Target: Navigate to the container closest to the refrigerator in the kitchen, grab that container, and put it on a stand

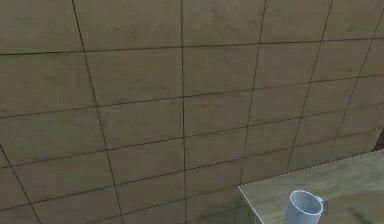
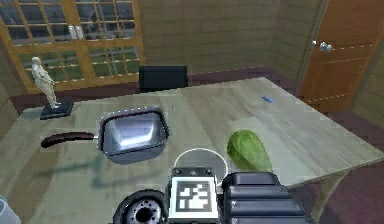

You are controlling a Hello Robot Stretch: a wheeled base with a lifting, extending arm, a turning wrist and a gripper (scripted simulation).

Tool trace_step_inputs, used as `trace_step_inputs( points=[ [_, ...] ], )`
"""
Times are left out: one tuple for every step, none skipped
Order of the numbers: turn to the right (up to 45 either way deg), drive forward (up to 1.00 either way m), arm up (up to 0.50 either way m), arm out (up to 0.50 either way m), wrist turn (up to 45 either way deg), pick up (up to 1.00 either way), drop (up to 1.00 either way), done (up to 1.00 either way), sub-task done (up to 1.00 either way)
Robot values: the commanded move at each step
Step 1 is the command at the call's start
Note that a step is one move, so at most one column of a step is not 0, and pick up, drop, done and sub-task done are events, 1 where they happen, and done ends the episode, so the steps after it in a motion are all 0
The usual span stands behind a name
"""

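Forward view: the tiled wall [image 1: 120,100] is taking up most of the picture. A corner of the table [image 1: 345,190] is reaching in at the bottom right, with the container [image 1: 305,207] standing on it.
Arm side view: the whole pale wooden table top is stretching across. On it a square metal pan [image 2: 135,135] is sitting toward the left end, its dark handle running out to the left. A green leafy vegetable [image 2: 250,152] is lying near the near edge, and a pale statue [image 2: 42,80] is standing on a dark base at the far left corner.
Container: pale blue, see-through and cup-shaped, it is standing just in from the table's corner.
Container's axis: it is standing upright, its long axis vertical and its open mouth pointing up.
Gripper: its dark body [image 2: 148,208] is sitting at the bottom edge, left of the white square [image 2: 193,195] with black marks and the ribbed dark arm [image 2: 262,202]. Its far end is too hard to make out, so I cannot tell whether it is grasping anything.
Speck: a small bluish speck [image 2: 267,99] is lying near the table's far edge, too small to name.
Room: a dark chair [image 2: 163,78] is standing at the table's far edge. A wood-framed window [image 2: 75,40] is filling the wall behind the statue, and a brown door [image 2: 345,55] is standing at the right.
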Motion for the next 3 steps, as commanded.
trace_step_inputs(
  points=[
    [0.0, 0.0, 0.0, 0.14, 0.0, 0.0, 0.0, 0.0, 0.0],
    [0.0, 0.0, 0.0, 0.0, 45.0, 0.0, 0.0, 0.0, 0.0],
    [0.0, 0.0, 0.0, 0.0, 45.0, 0.0, 0.0, 0.0, 0.0]
  ],
)
